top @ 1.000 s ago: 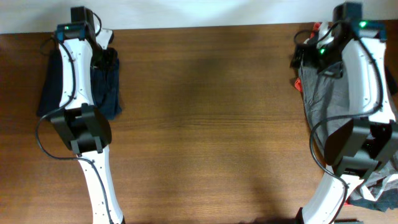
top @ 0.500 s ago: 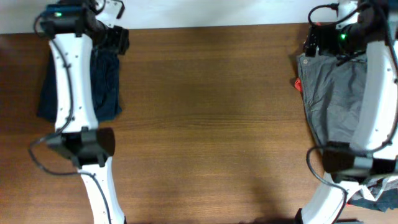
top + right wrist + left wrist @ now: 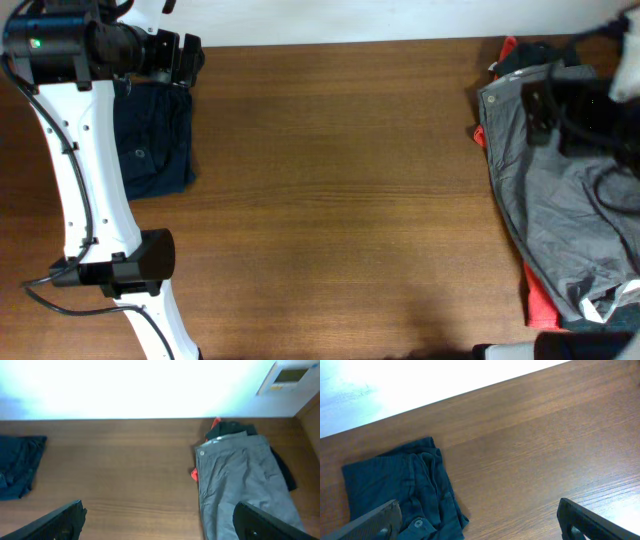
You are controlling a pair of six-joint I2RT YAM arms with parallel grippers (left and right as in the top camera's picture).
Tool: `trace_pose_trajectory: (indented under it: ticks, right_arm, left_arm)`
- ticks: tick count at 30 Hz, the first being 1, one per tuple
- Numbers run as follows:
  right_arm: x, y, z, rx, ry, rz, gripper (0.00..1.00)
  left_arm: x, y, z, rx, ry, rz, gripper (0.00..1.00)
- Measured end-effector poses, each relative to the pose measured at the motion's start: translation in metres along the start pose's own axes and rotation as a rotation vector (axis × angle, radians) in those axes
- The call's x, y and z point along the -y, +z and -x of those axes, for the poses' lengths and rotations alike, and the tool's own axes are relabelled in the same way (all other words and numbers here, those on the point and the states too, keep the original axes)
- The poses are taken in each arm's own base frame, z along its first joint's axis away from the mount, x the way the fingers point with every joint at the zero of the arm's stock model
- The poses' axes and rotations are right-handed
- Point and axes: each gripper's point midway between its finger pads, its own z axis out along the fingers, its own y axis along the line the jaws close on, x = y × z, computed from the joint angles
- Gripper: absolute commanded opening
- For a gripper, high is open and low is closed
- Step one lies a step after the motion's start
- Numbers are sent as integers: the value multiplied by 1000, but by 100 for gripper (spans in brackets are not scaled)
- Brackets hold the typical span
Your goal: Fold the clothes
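shorts (image 3: 155, 140) lay folded in compact, slightly rumpled bundle; task judged essentially done. left gripper (image 3: 477, 524) and right gripper (image 3: 160, 522) both spread, empty.

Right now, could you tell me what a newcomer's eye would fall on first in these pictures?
The dark navy shorts lie bunched at the far left of the brown table. At the far right, grey trousers sprawl over a red garment. A wide stretch of wood separates them.
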Motion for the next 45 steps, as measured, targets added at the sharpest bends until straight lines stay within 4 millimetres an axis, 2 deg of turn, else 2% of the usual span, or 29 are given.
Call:
trace_pose_trajectory:
  ticks: [4,13,19,21,22,26,28,31,33,37,40,45]
  right_arm:
    - [-2,-16,0,35,-4,0,98]
    - [0,-4,0,9,-1,0,99]
    - [-1,-12,0,27,-3,0,99]
    - [-2,-20,8,84,-9,-1,99]
    - [-2,-29,19,158,-16,-8,99]
    - [1,-63,41,402,-33,-45,99]
    - [3,-71,37,469,-34,-60,99]
    - [7,-75,18,566,-35,-81,99]
    - [11,-65,-2,597,-33,-94,99]
    - [19,-18,-53,594,-29,-103,99]
    - [20,25,-102,587,-34,-84,99]
    - [14,71,-167,585,-53,-24,99]
  left_arm:
    - [0,0,0,-2,0,-1,99]
    - [0,0,0,-2,0,-1,99]
    - [0,0,0,-2,0,-1,99]
    - [0,0,0,-2,0,-1,99]
    - [0,0,0,-2,0,-1,99]
    - [1,0,0,-2,-1,-3,99]
    - [1,0,0,-2,-1,-3,99]
    - [1,0,0,-1,0,-4,99]
    - [1,0,0,-1,0,-3,99]
    - [1,0,0,-1,0,-3,99]
    - [1,0,0,-2,-1,-4,99]
    - [1,0,0,-1,0,-4,99]
